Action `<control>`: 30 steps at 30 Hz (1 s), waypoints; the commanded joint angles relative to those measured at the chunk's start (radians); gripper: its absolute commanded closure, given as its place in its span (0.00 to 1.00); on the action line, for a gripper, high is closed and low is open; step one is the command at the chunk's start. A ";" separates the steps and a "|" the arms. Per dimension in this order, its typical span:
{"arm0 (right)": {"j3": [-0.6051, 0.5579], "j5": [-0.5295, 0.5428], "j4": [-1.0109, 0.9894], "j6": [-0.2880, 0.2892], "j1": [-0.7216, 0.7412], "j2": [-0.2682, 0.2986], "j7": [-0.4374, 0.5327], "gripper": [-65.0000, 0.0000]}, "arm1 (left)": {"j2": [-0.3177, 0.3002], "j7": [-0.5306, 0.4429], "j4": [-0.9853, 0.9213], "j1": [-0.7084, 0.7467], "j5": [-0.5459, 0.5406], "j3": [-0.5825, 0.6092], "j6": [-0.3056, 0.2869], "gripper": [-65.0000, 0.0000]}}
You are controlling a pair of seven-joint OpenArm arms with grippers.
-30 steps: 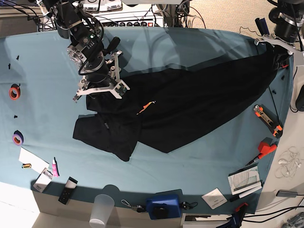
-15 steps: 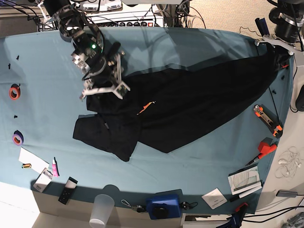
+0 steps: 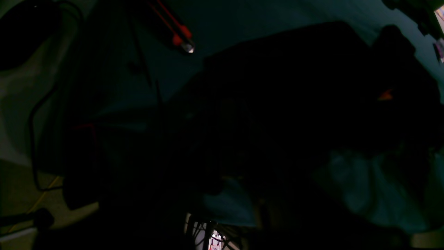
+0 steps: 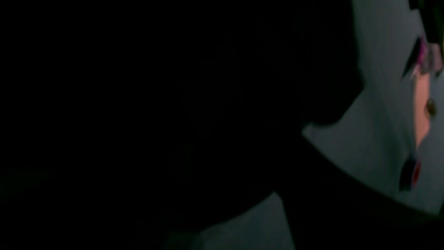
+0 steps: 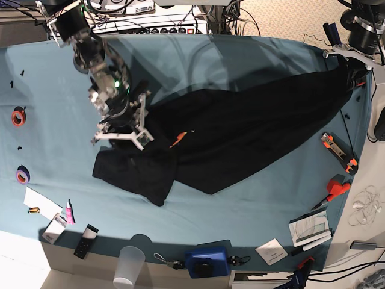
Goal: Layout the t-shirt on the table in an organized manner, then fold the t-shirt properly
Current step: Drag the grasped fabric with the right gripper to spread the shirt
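The black t-shirt (image 5: 240, 126) lies stretched across the teal table (image 5: 252, 54), from a bunched sleeve at the near left to the far right corner. A sliver of orange print (image 5: 177, 141) shows at a fold. My right gripper (image 5: 120, 139) hovers low over the shirt's left part, white fingers (image 5: 144, 139) spread open, nothing between them. My left gripper (image 5: 348, 59) sits at the far right corner, shut on the shirt's taut end. The right wrist view is almost all black t-shirt (image 4: 173, 104). The left wrist view is dark, showing the t-shirt (image 3: 295, 86).
Two tape rolls (image 5: 18, 116) (image 5: 22, 175) lie by the left edge. Orange-handled tools (image 5: 338, 152) (image 5: 337, 188) sit at the right edge. A plastic cup (image 5: 129, 265), a blue device (image 5: 206, 262), papers (image 5: 310, 229) and small items (image 5: 66, 214) line the near edge.
My right gripper has moved toward the near side, over the shirt's left part, staying spread. The fold by the orange print has shifted slightly. The left arm has not moved.
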 commanded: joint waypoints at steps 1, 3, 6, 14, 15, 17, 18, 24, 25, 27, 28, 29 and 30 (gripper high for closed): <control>0.007 -0.022 -0.011 -0.006 0.016 0.011 -0.023 0.74 | -0.008 -0.026 0.018 0.005 -0.021 -0.005 -0.003 1.00; 0.007 -0.066 -0.006 -0.026 0.017 0.010 -0.060 0.98 | -0.008 -0.026 0.018 0.005 -0.021 -0.005 -0.003 1.00; 0.008 -0.196 0.045 -0.068 0.018 0.017 -0.089 1.00 | -0.008 -0.025 0.018 0.005 -0.021 -0.005 -0.003 1.00; 0.099 -0.183 0.358 -0.132 0.018 0.033 -0.092 1.00 | -0.008 -0.022 0.018 0.005 -0.021 -0.005 -0.003 1.00; 0.128 -0.159 0.390 -0.132 0.018 0.032 -0.100 1.00 | -0.008 -0.022 0.018 0.005 -0.021 -0.005 -0.003 1.00; 0.188 -0.134 0.439 -0.130 0.017 0.033 -0.131 1.00 | -0.008 -0.021 0.018 0.005 -0.021 -0.005 -0.003 1.00; 0.220 -0.133 0.454 -0.130 0.012 0.033 -0.139 1.00 | -0.008 -0.021 0.018 0.005 -0.021 -0.005 -0.003 1.00; 0.452 -0.053 0.468 -0.127 -0.060 0.032 -0.140 1.00 | -0.008 0.010 0.018 0.006 0.013 -0.006 -0.003 1.00; 0.496 -0.027 0.469 -0.116 -0.075 0.032 -0.143 1.00 | -0.008 0.014 0.018 0.006 0.012 -0.008 -0.003 1.00; 0.589 0.031 0.489 -0.093 -0.116 0.030 -0.158 1.00 | -0.008 0.029 0.018 0.015 -0.001 -0.022 -0.004 1.00; 0.637 0.068 0.510 -0.081 -0.144 0.030 -0.163 1.00 | -0.008 0.040 0.018 0.022 -0.023 -0.037 -0.004 1.00; 0.686 0.101 0.536 -0.071 -0.177 0.029 -0.163 1.00 | -0.008 0.055 0.018 0.032 -0.056 -0.057 -0.004 1.00; 0.734 0.137 0.566 -0.056 -0.212 0.027 -0.163 1.00 | -0.008 0.068 0.018 0.043 -0.098 -0.082 -0.005 1.00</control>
